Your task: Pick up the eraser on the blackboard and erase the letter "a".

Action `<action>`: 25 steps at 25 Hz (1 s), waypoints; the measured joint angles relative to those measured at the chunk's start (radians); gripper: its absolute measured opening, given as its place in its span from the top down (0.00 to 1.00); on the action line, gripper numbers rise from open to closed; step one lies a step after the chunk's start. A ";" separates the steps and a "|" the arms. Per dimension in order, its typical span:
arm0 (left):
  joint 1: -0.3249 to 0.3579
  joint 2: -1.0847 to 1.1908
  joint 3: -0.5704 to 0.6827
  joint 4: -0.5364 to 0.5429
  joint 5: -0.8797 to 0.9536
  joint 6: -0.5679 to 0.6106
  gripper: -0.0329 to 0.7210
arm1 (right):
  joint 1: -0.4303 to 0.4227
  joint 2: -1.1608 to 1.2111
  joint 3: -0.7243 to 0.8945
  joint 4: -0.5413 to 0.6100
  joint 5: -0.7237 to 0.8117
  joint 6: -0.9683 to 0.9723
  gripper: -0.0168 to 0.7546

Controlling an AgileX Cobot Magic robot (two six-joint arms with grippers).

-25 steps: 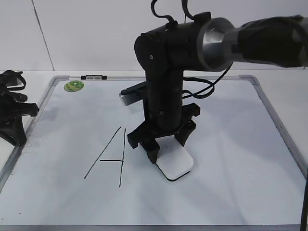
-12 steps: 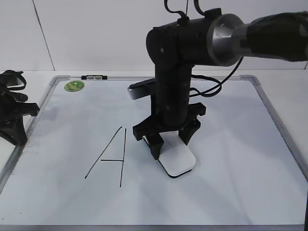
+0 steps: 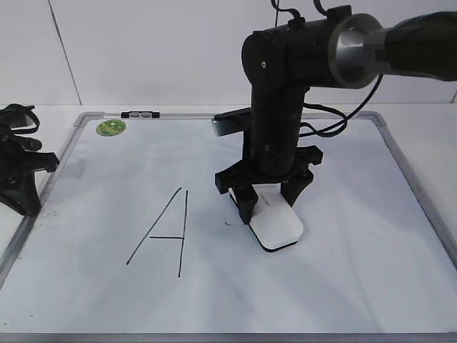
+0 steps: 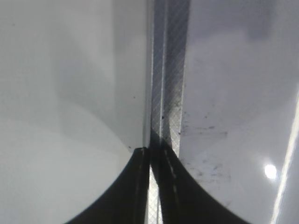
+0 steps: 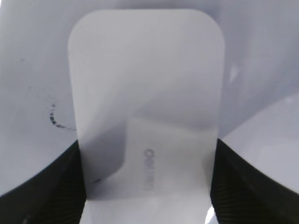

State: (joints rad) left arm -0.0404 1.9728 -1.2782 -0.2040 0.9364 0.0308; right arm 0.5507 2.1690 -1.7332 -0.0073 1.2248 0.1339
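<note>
White table [image 3: 421, 118], blackboard [image 3: 357, 286] lying flat on it, grey frame

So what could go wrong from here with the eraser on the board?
A faint black arc of the letter "a" shows just left of the eraser; if the right gripper moves further right, that residue could stay. A sweep too far left might smudge the capital A. The eraser sits flat on the blackboard, so heavy pressure could shift it between the fingers.

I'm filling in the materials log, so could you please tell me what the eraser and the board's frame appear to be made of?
The eraser looks like smooth white plastic: matte sheen, rounded corners, faint grey lettering, with a dark underside edge. The frame of the blackboard looks like grey metal, probably aluminium; the left wrist view shows a fine crosshatched texture on it.
</note>
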 joint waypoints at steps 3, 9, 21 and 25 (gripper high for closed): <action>0.000 0.000 0.000 0.000 0.000 0.000 0.90 | -0.004 0.000 -0.012 0.000 0.002 0.000 0.29; 0.000 0.000 0.000 0.000 0.003 0.000 0.90 | -0.012 0.002 -0.022 -0.039 -0.002 0.005 0.29; 0.000 0.000 0.000 -0.002 0.003 0.000 0.90 | -0.001 0.002 -0.022 -0.008 -0.002 0.007 0.29; 0.000 0.000 0.000 -0.002 0.003 0.000 0.90 | 0.040 0.010 -0.022 -0.012 -0.002 0.007 0.29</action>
State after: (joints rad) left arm -0.0404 1.9728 -1.2786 -0.2056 0.9395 0.0308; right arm 0.5903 2.1787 -1.7553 -0.0189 1.2228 0.1405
